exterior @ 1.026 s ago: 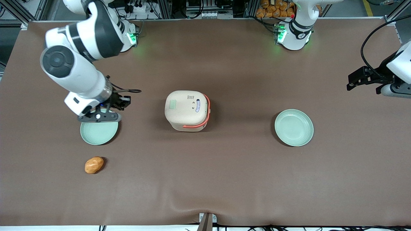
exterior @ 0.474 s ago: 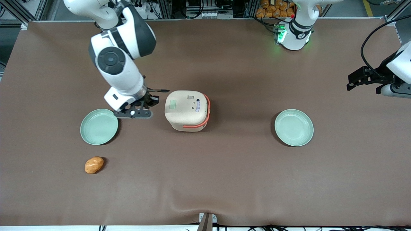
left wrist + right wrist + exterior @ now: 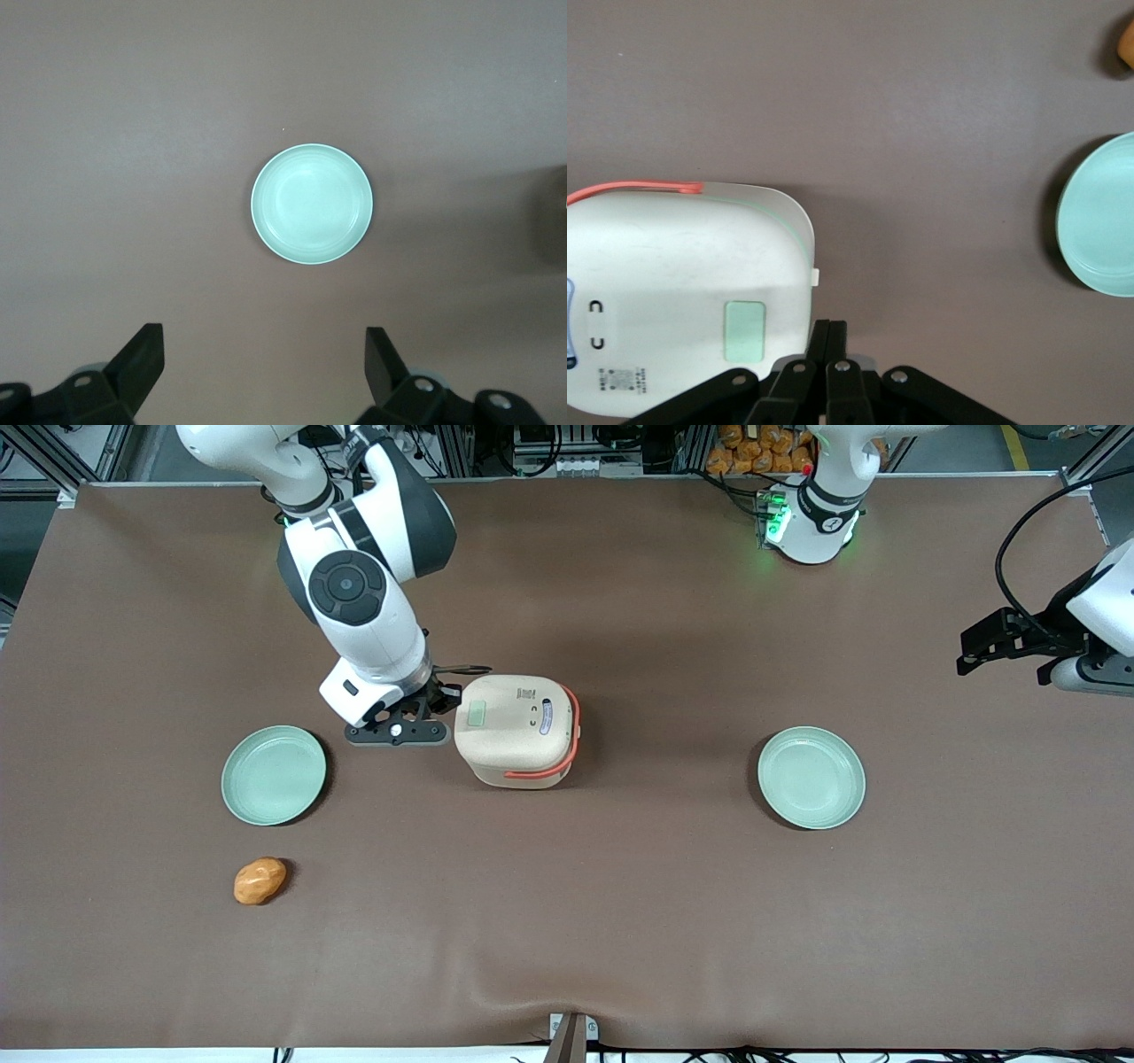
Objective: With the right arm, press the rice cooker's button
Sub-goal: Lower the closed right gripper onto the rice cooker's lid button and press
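Hovering just beside the rice cooker [image 3: 516, 729] mid-surface, the pincer [image 3: 827, 338] has its fingers pressed together, empty, forming a single tip suited to poking the lid's button [image 3: 744, 330].

Closed gripper [image 3: 829, 341] beside rice cooker [image 3: 673, 292]

Counted on the brown table [image 3: 620, 921] — four loose things.
One rice cooker [image 3: 516, 731] with one button [image 3: 477, 713]; two pale green plates [image 3: 274, 775] [image 3: 811, 778]; one orange bread roll [image 3: 260, 880] — and one gripper [image 3: 416, 722] beside the cooker.
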